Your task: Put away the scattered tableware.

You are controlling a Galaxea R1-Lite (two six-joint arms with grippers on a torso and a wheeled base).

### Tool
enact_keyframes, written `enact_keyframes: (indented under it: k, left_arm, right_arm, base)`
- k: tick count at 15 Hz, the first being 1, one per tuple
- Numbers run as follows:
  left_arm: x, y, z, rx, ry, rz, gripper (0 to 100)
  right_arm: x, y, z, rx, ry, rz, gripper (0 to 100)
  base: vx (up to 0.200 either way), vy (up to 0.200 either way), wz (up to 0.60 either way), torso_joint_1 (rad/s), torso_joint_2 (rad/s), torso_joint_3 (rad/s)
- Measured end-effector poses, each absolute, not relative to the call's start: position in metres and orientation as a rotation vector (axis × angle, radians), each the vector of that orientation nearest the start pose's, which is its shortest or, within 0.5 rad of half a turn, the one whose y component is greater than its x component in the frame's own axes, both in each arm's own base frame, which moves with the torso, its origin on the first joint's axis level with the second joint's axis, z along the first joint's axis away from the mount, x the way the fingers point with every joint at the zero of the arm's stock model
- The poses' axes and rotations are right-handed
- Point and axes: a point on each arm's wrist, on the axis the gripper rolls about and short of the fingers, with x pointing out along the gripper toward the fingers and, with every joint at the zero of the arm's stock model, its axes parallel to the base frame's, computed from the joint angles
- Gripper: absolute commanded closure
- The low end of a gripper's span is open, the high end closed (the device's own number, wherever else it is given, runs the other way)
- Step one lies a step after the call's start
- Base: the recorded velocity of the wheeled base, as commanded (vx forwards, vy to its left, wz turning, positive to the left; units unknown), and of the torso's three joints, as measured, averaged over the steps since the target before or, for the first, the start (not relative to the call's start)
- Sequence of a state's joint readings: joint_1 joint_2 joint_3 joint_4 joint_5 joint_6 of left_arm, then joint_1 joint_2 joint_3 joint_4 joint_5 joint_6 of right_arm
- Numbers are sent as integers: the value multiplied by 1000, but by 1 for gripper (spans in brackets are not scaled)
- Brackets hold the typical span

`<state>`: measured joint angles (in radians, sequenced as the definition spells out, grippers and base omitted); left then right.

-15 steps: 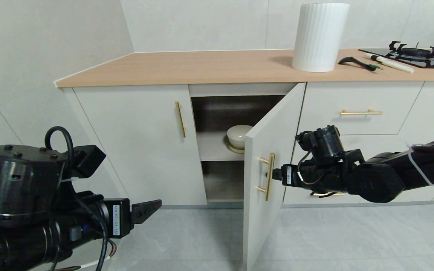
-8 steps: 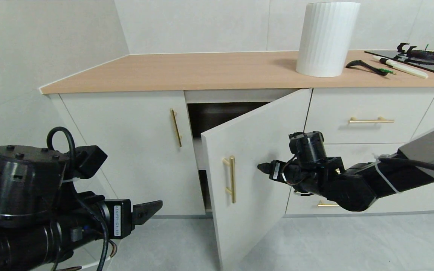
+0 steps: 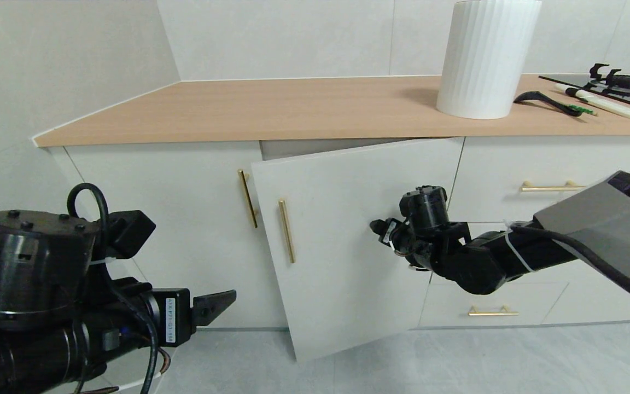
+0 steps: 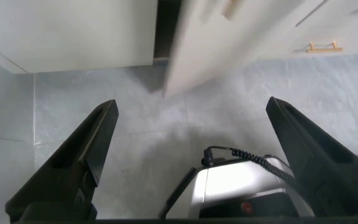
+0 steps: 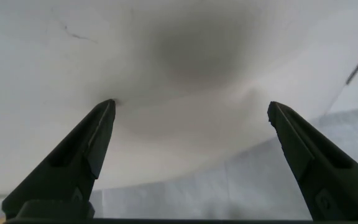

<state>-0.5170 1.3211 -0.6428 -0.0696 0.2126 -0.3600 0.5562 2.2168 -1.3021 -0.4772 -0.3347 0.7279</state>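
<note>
likely kitchen: countertop (image 3: 293, 109), cabinets (image 3: 173, 219), hob (image 3: 626, 85)

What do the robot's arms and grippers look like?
Both arms are black. The left arm carries a round drum housing, a looped black cable and a small white label. The right arm has a grey cover, a white tie and a black cable. The left gripper and right gripper have dark, tapering wedge fingers.

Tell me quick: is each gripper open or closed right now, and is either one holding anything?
Left gripper: open, holding nothing, low over the floor.
Right gripper: open, holding nothing, pointed at the cabinet door.
</note>
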Motion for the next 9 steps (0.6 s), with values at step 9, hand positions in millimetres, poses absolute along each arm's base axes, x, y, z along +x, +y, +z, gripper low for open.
enact_keyframes:
  k: [9]
  left_arm:
    - [170, -91, 181, -130, 614, -188, 0]
  right_arm:
    - [413, 209, 100, 604, 356, -80, 0]
  base:
    - [0, 0, 0, 0, 0, 0]
